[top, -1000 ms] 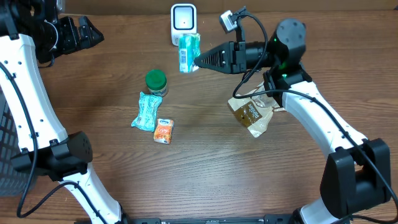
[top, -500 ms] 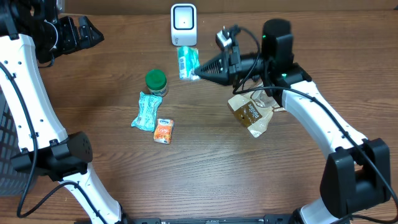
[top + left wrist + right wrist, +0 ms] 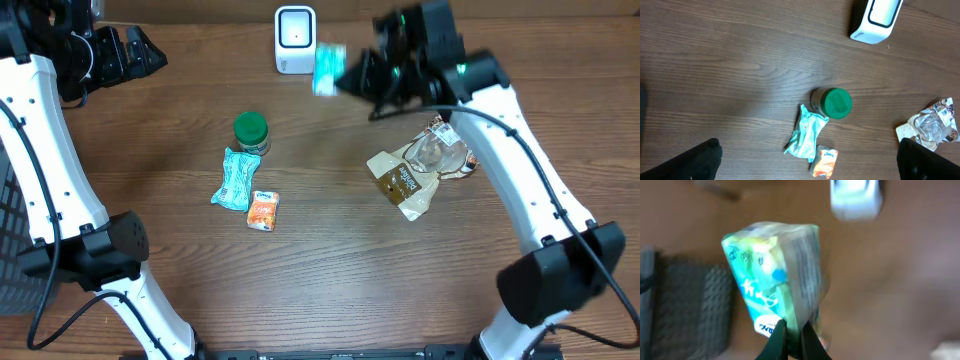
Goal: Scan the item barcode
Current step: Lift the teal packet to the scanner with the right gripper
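- The right gripper (image 3: 792, 332) has its fingers pinched together on the bottom edge of the green packet (image 3: 774, 280), which stands upright above them.
- Seen from overhead, the green packet (image 3: 327, 70) is held in the air just to the right of the white scanner (image 3: 294, 40). The arm there is blurred, but the packet does not touch the scanner.
- The left gripper (image 3: 148, 55) is at the table's far left corner and holds nothing. Its fingers (image 3: 697, 160) stand wide apart, at the two lower corners of the left wrist view.
- On the table (image 3: 330, 260) there is a jar (image 3: 251, 130) with a green lid, a pale teal packet (image 3: 235, 178) just below it, and a small orange packet (image 3: 263, 211) touching the teal one's lower end (or very nearly).
- A crumpled bag (image 3: 415, 175) of brown and clear wrapping lies well to the right, under the right arm.
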